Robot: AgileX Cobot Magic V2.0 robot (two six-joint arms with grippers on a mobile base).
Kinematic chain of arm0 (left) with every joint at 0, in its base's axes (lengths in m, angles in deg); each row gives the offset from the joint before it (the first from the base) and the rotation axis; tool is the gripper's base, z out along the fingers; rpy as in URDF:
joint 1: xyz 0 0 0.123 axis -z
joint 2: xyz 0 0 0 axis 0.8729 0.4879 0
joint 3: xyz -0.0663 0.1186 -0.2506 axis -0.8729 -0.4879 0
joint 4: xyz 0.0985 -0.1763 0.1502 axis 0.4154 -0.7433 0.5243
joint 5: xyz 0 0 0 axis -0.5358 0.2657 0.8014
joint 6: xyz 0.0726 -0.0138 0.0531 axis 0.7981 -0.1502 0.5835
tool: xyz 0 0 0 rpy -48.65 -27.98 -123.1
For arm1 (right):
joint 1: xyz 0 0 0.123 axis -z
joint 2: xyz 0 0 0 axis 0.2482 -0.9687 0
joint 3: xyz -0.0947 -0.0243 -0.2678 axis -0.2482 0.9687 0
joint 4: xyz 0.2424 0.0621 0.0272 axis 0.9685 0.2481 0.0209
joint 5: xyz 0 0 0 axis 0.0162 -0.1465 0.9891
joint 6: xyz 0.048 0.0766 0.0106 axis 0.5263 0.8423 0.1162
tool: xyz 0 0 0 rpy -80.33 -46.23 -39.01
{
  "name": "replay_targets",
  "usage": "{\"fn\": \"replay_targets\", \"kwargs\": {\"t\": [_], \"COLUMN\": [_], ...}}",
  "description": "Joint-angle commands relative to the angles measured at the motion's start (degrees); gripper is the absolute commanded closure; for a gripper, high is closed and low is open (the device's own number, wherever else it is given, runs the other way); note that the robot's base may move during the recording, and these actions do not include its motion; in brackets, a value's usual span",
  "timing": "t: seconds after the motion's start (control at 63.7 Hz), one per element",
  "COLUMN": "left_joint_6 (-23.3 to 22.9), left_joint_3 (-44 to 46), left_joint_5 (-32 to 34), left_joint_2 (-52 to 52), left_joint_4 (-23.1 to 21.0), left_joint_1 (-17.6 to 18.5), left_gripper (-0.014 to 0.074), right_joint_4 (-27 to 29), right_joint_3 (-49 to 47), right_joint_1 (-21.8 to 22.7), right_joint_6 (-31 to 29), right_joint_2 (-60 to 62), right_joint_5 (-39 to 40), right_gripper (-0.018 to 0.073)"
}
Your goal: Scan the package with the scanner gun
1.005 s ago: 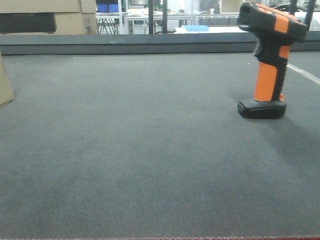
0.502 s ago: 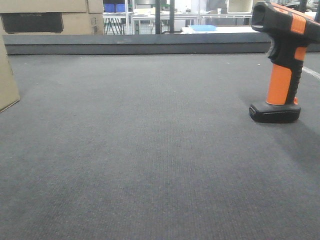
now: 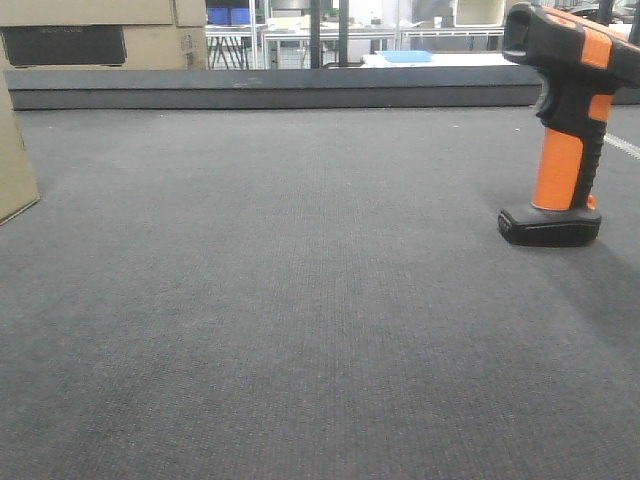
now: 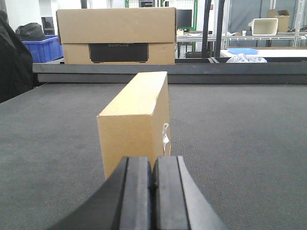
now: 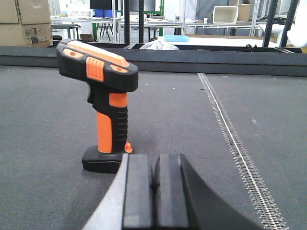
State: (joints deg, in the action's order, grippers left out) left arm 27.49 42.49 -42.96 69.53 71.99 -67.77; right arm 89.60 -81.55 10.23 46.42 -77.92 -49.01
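Squarely ahead of closed left tool point(image 4: 153, 167): package point(image 4: 136, 120) (closed right tool point(image 5: 153, 165) faces scanner gun point(image 5: 109, 103)).

The scanner gun point(image 3: 560, 130) stands upright on the counter point(image 3: 300, 300), at the right. The package point(image 3: 15, 160) sits well apart at the left edge. Behind the counter's far rim, on the left, rests another box point(image 3: 150, 45).

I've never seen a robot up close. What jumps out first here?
The orange-and-black scanner gun stands upright on its foot on the dark mat, just ahead of the closed right hand. The tan package stands on edge right before the closed left hand.
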Motion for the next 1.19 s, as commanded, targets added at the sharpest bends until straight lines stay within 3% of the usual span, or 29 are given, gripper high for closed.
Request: {"fn": "replay_targets", "kwargs": {"t": [0.0, 1.177], "left_joint_6": [-0.04, -0.04], "left_joint_3": [0.21, 0.21], "left_joint_5": [0.88, 2.48], "left_joint_2": [-0.2, -0.2], "left_joint_4": [-0.16, -0.16], "left_joint_1": [-0.03, -0.04], "left_gripper": [0.0708, 0.0708], "right_joint_4": [-0.43, -1.5], "right_joint_3": [0.01, 0.01], "right_joint_1": [0.22, 0.22], "right_joint_6": [-0.07, -0.07], "right_joint_2": [0.19, 0.19], "right_joint_5": [0.98, 2.03], "right_gripper": [0.0712, 0.0712]}}
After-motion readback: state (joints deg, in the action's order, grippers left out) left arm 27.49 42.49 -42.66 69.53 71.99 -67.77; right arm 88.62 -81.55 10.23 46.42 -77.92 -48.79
